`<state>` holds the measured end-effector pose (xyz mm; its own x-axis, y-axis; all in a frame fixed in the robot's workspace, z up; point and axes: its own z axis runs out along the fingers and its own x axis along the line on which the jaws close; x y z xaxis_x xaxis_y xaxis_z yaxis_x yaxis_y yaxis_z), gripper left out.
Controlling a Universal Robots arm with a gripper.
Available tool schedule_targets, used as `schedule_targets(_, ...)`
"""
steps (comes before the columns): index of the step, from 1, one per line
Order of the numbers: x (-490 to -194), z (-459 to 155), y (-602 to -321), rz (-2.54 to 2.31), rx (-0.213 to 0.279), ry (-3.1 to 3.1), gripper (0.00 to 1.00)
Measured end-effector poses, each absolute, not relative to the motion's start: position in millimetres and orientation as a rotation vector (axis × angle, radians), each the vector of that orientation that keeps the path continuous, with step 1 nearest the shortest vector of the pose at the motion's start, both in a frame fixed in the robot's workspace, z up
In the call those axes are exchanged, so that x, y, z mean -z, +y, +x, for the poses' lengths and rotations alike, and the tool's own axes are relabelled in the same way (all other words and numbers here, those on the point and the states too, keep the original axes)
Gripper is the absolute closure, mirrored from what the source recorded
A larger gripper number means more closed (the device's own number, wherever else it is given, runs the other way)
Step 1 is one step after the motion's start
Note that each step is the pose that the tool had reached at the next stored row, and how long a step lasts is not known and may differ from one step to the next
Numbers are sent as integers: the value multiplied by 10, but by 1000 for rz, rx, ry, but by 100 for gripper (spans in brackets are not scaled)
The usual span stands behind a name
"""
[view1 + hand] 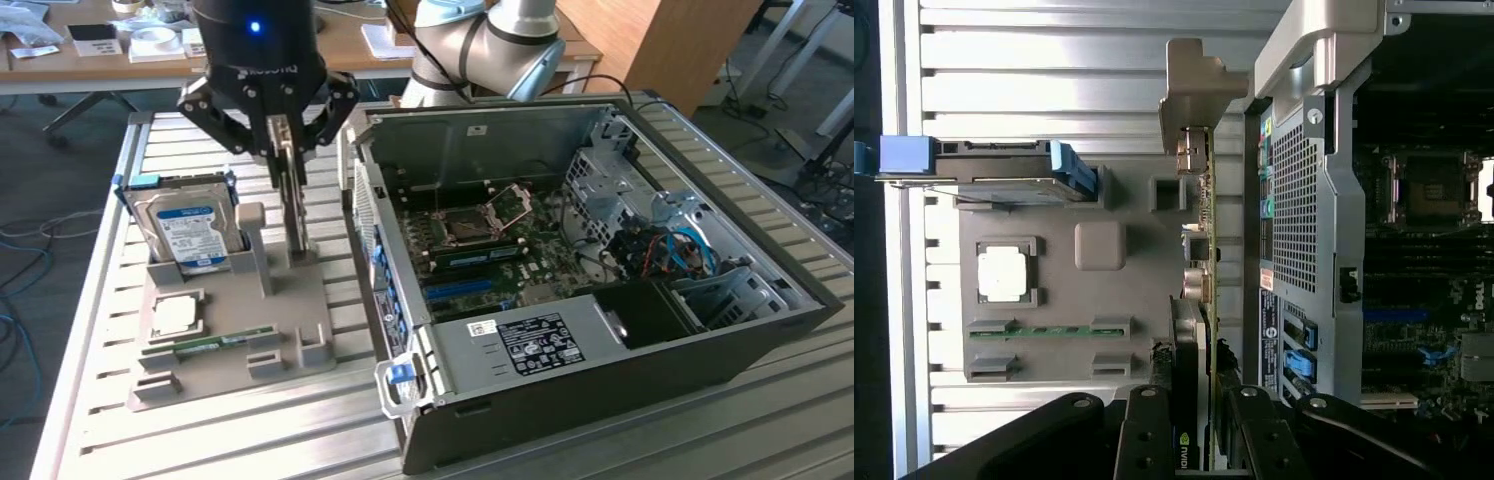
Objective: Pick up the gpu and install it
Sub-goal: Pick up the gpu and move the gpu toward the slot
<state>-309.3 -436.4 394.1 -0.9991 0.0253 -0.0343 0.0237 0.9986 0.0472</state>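
Pinching the gpu (296,220), the gripper (284,150) holds it upright; jaws partly closed, beside the hard drive (187,225).

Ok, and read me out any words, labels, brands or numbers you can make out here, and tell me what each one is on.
"ROBOTIQ", faint, on the body of the gripper.
Blue-and-white label on the hard drive: print too small to read.
The black-and-white label inside the computer case: too small to read.
Small logo mark on the gpu: too blurred to read.
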Motion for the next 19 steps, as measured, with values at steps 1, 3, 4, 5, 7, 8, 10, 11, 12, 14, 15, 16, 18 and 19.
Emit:
schedule_targets(1,-3964,-3093,-4363,38,-73,3105,73)
schedule_targets(3,-4001,-3093,-4360,38,-73,3104,73)
schedule_targets(4,-4015,-3093,-4360,38,-73,3103,73)
schedule_targets(5,-4028,-3093,-4360,38,-73,3103,73)
schedule_targets(7,-4063,-3093,-4359,38,-73,3102,73)
schedule_targets(8,-4099,-3093,-4359,38,-73,3102,73)
schedule_targets(10,-4126,-3093,-4359,38,-73,3101,73)
schedule_targets(11,-4133,-3093,-4359,38,-73,3101,73)
schedule_targets(12,-4134,-3093,-4359,38,-73,3101,73)
schedule_targets(14,-4135,-3093,-4358,38,-73,3101,73)
schedule_targets(15,-4135,-3093,-4358,38,-73,3101,73)
schedule_targets(16,-4135,-3093,-4358,38,-73,3101,73)
schedule_targets(18,-4135,-3093,-4359,38,-73,3101,73)
schedule_targets(19,-4135,-3093,-4359,38,-73,3101,73)
